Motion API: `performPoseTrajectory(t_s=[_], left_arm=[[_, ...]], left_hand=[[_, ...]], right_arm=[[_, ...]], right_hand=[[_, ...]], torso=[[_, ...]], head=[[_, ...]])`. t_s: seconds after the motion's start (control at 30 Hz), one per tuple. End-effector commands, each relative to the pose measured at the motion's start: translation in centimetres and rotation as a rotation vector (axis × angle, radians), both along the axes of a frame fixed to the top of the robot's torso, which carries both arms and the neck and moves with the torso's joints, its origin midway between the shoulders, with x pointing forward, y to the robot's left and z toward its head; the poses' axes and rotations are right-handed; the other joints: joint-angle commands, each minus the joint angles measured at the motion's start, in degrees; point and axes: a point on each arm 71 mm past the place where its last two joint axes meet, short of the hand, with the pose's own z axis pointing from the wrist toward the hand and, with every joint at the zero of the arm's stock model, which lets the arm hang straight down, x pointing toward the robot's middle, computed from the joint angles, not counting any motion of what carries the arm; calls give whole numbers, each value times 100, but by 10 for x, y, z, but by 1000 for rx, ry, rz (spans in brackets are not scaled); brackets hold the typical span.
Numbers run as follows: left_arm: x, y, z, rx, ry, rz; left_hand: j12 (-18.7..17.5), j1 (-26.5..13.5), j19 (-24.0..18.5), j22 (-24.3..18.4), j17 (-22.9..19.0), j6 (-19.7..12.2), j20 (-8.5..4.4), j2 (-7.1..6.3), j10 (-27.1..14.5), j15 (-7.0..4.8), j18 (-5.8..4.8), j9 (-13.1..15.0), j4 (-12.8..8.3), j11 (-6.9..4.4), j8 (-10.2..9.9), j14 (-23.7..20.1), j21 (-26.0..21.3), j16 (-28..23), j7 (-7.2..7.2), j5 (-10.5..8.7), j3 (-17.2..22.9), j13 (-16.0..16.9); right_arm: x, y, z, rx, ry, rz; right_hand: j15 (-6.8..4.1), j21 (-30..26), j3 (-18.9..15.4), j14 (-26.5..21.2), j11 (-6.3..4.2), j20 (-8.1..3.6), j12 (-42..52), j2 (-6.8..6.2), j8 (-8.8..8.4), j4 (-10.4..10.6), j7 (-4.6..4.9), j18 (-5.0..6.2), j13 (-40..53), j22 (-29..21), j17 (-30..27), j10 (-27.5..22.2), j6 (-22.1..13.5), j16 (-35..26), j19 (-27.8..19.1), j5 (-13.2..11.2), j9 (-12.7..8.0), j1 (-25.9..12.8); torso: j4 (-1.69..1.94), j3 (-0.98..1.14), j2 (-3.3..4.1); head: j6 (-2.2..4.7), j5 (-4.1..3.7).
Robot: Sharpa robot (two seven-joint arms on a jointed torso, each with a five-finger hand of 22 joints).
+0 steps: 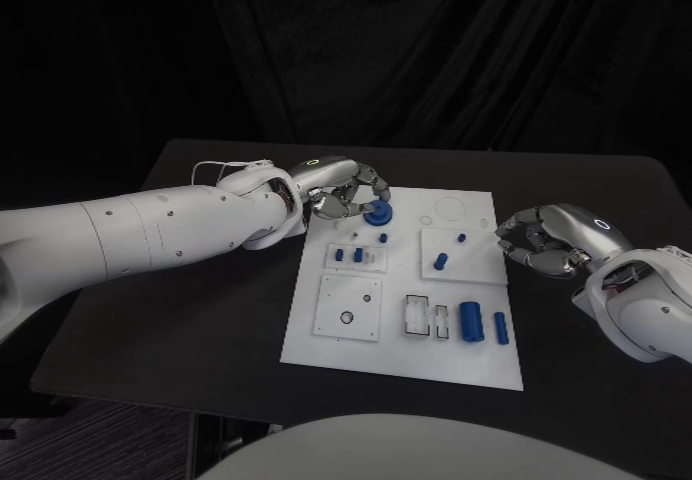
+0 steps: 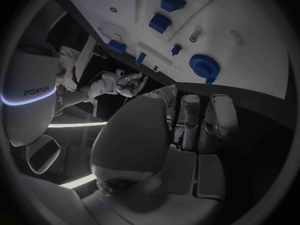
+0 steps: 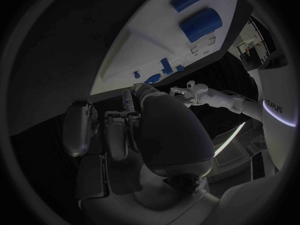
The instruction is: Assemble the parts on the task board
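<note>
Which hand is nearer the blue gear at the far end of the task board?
Left. The left hand hangs right beside the blue gear, fingers curled close by it. The right hand sits off the task board's right edge, well away from the gear.

Dim light is leaving the surroundings black while the white task board (image 1: pixel 335 330) is glowing brightest, and both fisheye wrist views are bending its edges toward twelve o'clock.
</note>
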Motion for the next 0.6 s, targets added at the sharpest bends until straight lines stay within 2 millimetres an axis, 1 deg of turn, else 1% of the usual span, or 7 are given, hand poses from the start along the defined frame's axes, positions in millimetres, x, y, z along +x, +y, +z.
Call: performPoseTrajectory(t_s=[0.03, 0.07, 0.13, 0.2, 0.23, 0.33, 0.6], left_arm=[[-7, -9, -5, 102, -144, -94], [-8, -10, -6, 111, -150, -94], [-9, -13, -10, 136, -163, -97], [-9, -16, -13, 160, -173, -98], [-9, -17, -15, 171, -177, -98], [-8, -21, -18, 196, -179, -90], [-6, -25, -22, 223, -167, -64]], left_hand=[[27, -10, 105, 950, -91, -8, -19, -132, -14, -30, -111, -82, -44, -53, -30, 25, 81, -36, -86, -86, -41, -75], [31, -12, 121, 954, -124, -11, -23, -140, -11, -34, -114, -94, -49, -57, -31, 15, 94, -55, -95, -84, -48, -85], [45, -54, 187, 969, -197, -34, -48, -202, -14, -59, -126, -200, -79, -75, -37, 71, 135, -75, -136, 39, -97, -177], [72, -144, 279, 996, -212, 15, -72, -279, -2, -70, -148, -305, -88, -87, -22, 173, 209, -44, -156, 278, -171, -281], [76, -163, 303, 1005, -200, 27, -75, -293, -2, -72, -154, -322, -88, -89, -20, 202, 232, -27, -155, 306, -187, -300], [92, -231, 336, 1014, -196, 87, -84, -332, 14, -77, -161, -373, -78, -94, -12, 259, 253, 3, -153, 337, -244, -359], [185, -391, 491, 1070, -51, 222, -96, -359, 246, -39, -202, -525, -74, -17, -17, 512, 401, 210, -73, 437, -348, -511]], right_arm=[[0, 0, 1, 9, -16, 1], [0, 0, 1, 9, -16, 1], [0, 0, 1, 9, -16, 1], [0, 0, 1, 9, -16, 1], [0, 0, 1, 9, -16, 2], [-1, 0, 1, 10, -14, 2], [-1, 0, 1, 10, -13, 1]], right_hand=[[52, 29, 30, 572, 37, 14, 0, 18, -13, -9, 8, 2, 1171, 1091, 1433, 356, 28, 9, 37, 21, -8, -39], [52, 29, 30, 572, 37, 14, 0, 18, -13, -9, 8, 2, 1171, 1091, 1433, 356, 28, 9, 37, 21, -8, -39], [52, 29, 30, 572, 37, 14, 0, 18, -13, -9, 8, 2, 1171, 1091, 1433, 356, 28, 9, 37, 21, -8, -39], [52, 29, 30, 572, 37, 14, 0, 18, -13, -9, 8, 2, 1171, 1091, 1433, 356, 28, 9, 37, 21, -8, -39], [52, 27, 29, 574, 38, 14, 0, 15, -12, -9, 8, 3, 1171, 1090, 1438, 356, 32, 14, 36, 22, -9, -40], [52, 27, 29, 574, 38, 14, 0, 15, -12, -9, 8, 3, 1171, 1090, 1438, 356, 32, 14, 36, 22, -9, -40], [52, 27, 29, 574, 38, 14, 0, 15, -12, -9, 8, 3, 1171, 1090, 1438, 356, 32, 14, 36, 22, -9, -40]], torso=[[4, -11, 5], [3, -11, 6], [15, -10, 8], [13, -3, 4], [13, 2, 2], [14, 0, 3], [17, 9, -9]], head=[[0, -35], [0, -40], [0, -69], [0, -76], [0, -85], [0, -112], [0, -135]])
